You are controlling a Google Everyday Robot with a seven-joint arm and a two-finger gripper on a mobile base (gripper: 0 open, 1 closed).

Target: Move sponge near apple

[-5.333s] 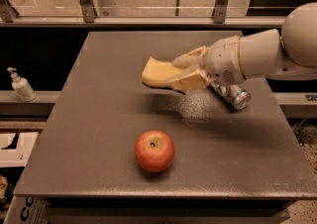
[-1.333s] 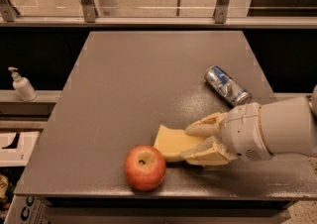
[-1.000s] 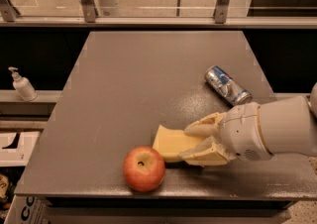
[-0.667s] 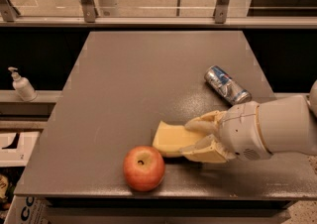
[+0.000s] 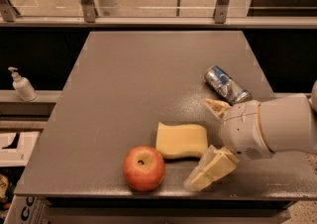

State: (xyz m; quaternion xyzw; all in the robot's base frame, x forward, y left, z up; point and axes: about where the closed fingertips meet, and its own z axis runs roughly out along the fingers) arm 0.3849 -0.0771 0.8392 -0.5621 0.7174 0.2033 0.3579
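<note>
The pale yellow, flat foam sponge with wavy edges (image 5: pixel 181 140) lies flat on the dark grey-brown rectangular table (image 5: pixel 148 69), toward the near edge and a little right of centre. The round red-orange apple with a yellowish patch round its stem dimple (image 5: pixel 144 167) stands just beside it, at the sponge's near left corner; whether the two touch cannot be told. The robot's two-finger gripper with pale yellow fingers (image 5: pixel 201 143) comes in from the right, at the end of a bulky white arm housing (image 5: pixel 270 128), and sits low over the table at the sponge's right end. Its fingers are spread wide and grasp nothing: one finger points left just beyond the sponge's far right corner, the other slants down toward the table's near edge, close by the sponge's near right corner. A silver-blue soda can (image 5: pixel 228 85) lies on its side farther back on the right, just beyond the gripper. Off the table to the left, a small white pump bottle (image 5: pixel 22 85) stands on a ledge.
</note>
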